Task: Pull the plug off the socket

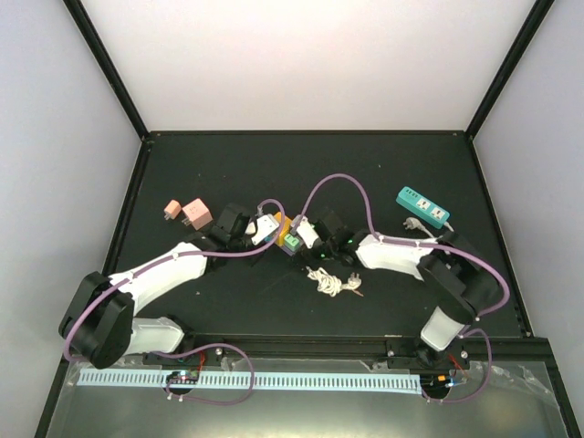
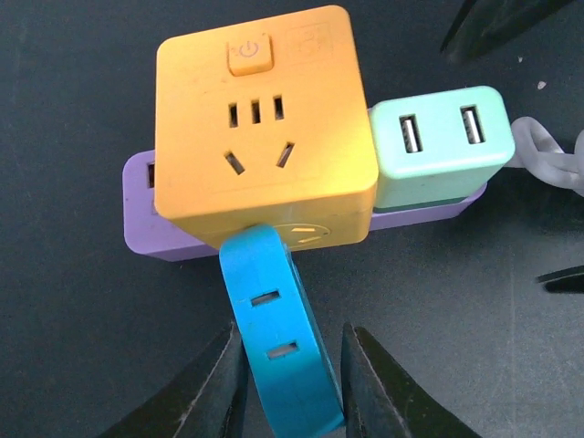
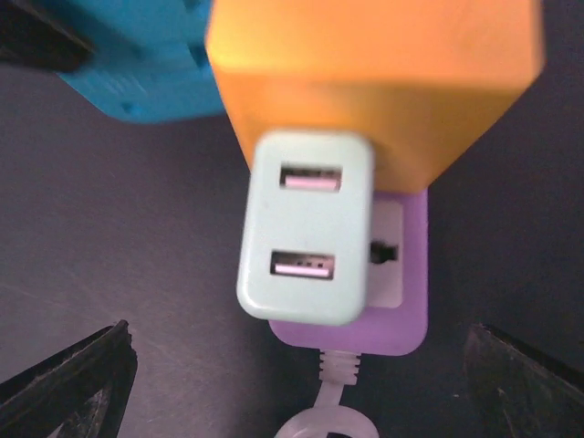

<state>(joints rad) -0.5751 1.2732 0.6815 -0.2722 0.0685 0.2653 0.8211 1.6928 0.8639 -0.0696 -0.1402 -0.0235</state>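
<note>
A purple power strip [image 2: 151,235] lies on the black table with an orange cube socket [image 2: 265,128] and a mint USB charger [image 2: 438,146] stuck into it, and a blue plug [image 2: 278,338] stuck into the cube's side. My left gripper [image 2: 292,336] has a finger on each side of the blue plug, both touching it. In the right wrist view the mint charger [image 3: 306,237] and the strip's end [image 3: 401,310] lie between the wide-open fingers of my right gripper [image 3: 297,336], well apart from both. From above, the cluster [image 1: 283,232] sits between the two grippers.
The strip's white cord [image 1: 330,283] lies bundled just in front of the cluster. A teal power strip [image 1: 422,207] with a white plug rests at the back right. Two pink cubes [image 1: 184,212] sit at the back left. Black frame posts border the table.
</note>
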